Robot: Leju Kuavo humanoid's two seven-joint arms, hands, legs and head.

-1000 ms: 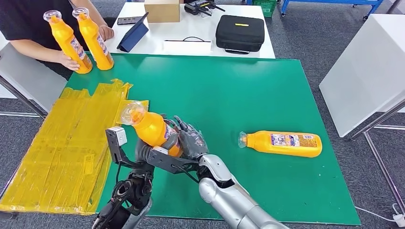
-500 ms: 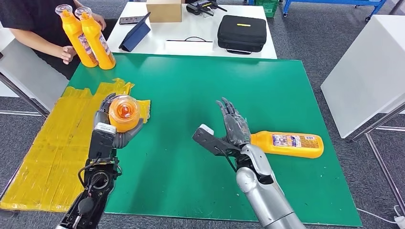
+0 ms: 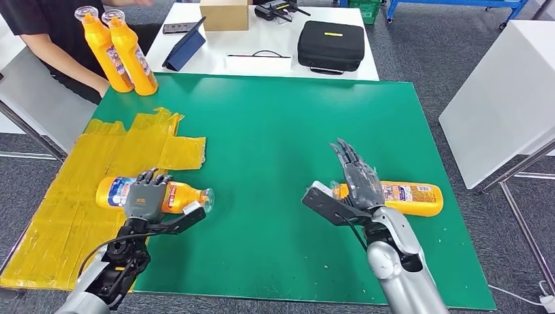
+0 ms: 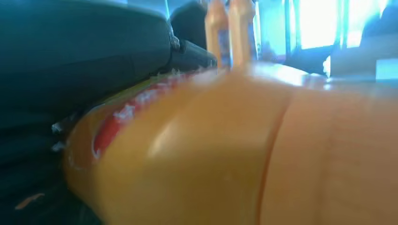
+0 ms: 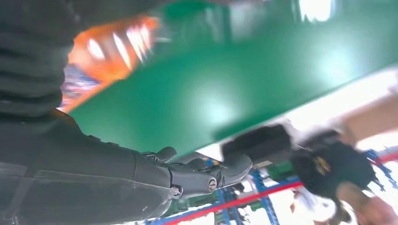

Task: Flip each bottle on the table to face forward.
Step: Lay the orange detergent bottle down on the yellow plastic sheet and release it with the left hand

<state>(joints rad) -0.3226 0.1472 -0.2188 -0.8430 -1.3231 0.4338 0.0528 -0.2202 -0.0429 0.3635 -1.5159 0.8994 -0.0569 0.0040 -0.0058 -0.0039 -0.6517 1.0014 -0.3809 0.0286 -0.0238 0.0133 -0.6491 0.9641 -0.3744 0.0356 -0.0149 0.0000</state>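
Bottles of orange liquid are in three places on the green counter (image 3: 288, 131). One bottle (image 3: 154, 195) lies on its side at the near left, partly on the yellow plastic sheet (image 3: 78, 203), with its clear cap pointing right. The left robot hand (image 3: 144, 198) lies over the middle of this bottle with its fingers curled around it, so it holds it; in the left wrist view the orange body (image 4: 244, 154) is very close and blurred. A second bottle (image 3: 399, 198) lies on its side at the near right, with its cap toward the left. The right robot hand (image 3: 357, 183) is open, with fingers straight and spread, just at the cap end of this bottle; I cannot tell if it touches it. Two more bottles (image 3: 118, 49) stand upright at the far left corner, next to a person's arm (image 3: 62, 62). Behind the green counter a white table (image 3: 262, 39) carries a black case (image 3: 330, 44) and a cardboard box (image 3: 224, 14).
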